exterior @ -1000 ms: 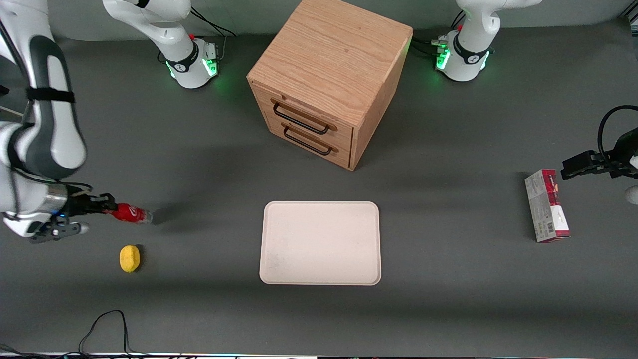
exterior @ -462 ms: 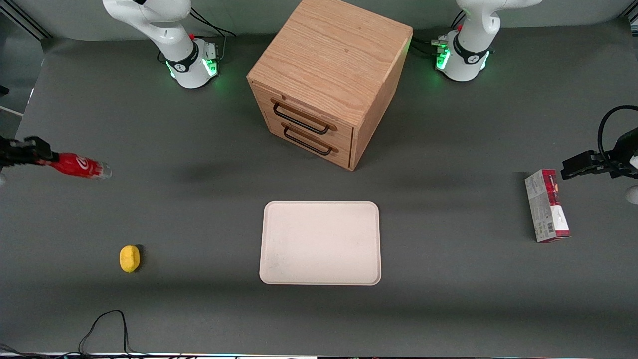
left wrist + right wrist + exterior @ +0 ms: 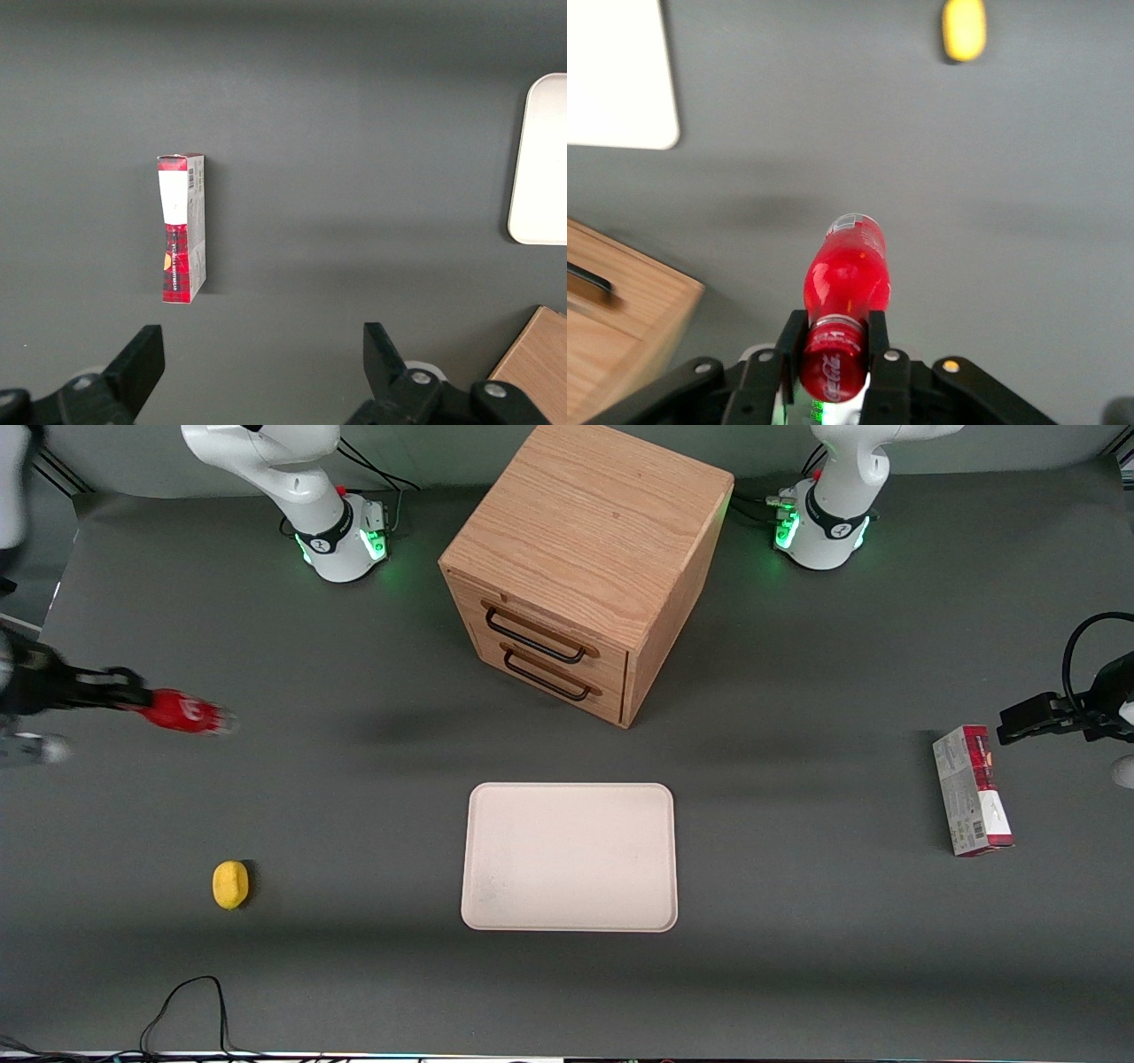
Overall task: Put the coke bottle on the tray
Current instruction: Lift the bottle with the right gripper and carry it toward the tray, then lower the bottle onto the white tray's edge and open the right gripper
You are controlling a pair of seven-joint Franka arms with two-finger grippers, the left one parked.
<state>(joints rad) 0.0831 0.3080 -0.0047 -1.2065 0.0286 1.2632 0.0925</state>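
Front view, gripper: the gripper (image 3: 133, 691) hangs above the worktop (image 3: 354, 797) at the working arm's end, its fingers clenched on the neck of the coke bottle (image 3: 182, 712). Half a second ago it sat closer to the frame edge; it has since slid a little toward the tray.

Coke bottle: carried in the air, hanging nearly upright, clear base pointing down toward the worktop. It has travelled a short way inward since the earlier frame and now looks smeared by motion. One second ago it was lower, closer to the lemon-like lump.

Right wrist view, grip: the two fingers (image 3: 877, 341) pinch the bottle (image 3: 843, 292) just under its red cap, one on each side, with the red body sticking out away from them.

Tray: the cream tray (image 3: 569, 856) lies flat on the worktop, nothing on it, well apart from the bottle, at about 4 o'clock from it. Unmoved.

Yellow lump: the yellow lump (image 3: 230, 884) rests on the worktop at about 6 o'clock from the bottle, nearer the front camera. Unmoved.

Cabinet: the wooden drawer cabinet (image 3: 585, 567) stands at 12 o'clock from the tray, both drawers shut. Unchanged.

Carton: the red-and-white carton (image 3: 971, 790) lies toward the parked arm's end. Unchanged.
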